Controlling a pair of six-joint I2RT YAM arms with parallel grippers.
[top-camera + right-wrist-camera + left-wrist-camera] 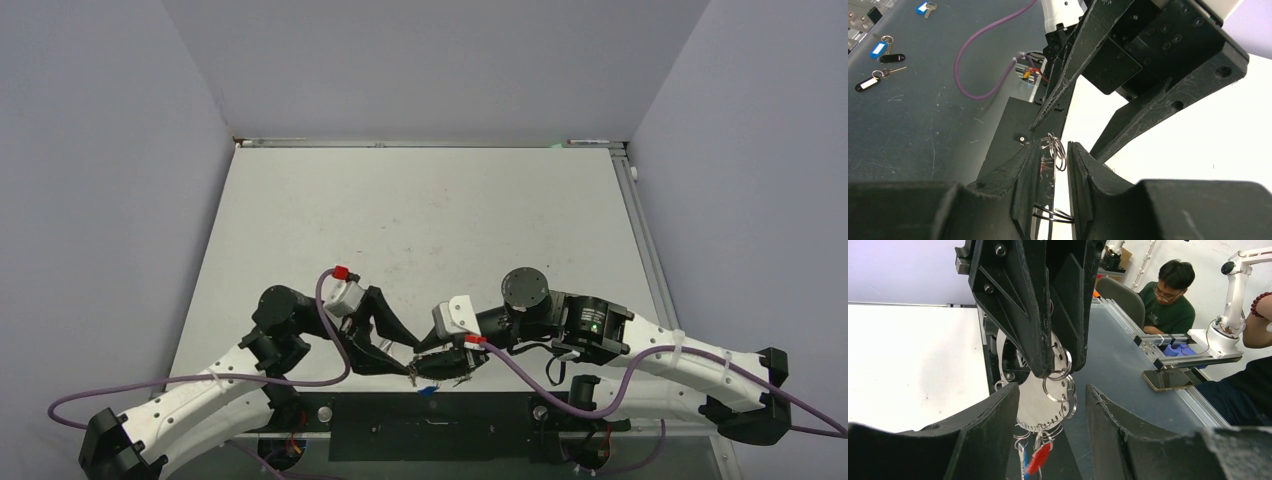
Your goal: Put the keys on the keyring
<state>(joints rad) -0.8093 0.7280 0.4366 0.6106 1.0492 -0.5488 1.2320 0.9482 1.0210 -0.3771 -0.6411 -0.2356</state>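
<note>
The keyring is a thin silvery disc-like ring with holes along its rim. Small split rings, a red tag and a blue tag hang from it. My right gripper is shut on it edge-on; its fingers come down from the top of the left wrist view. A thin dark wire loop spans its jaws; I cannot tell if this is the keys. My left gripper is open, with one finger on each side of the keyring's lower part. Both meet at the table's near edge.
The white table stretches away beyond the arms. A black base plate lies under the grippers. Purple cables loop near both wrists. Spare tagged keys lie on a dark surface. A person sits off the table.
</note>
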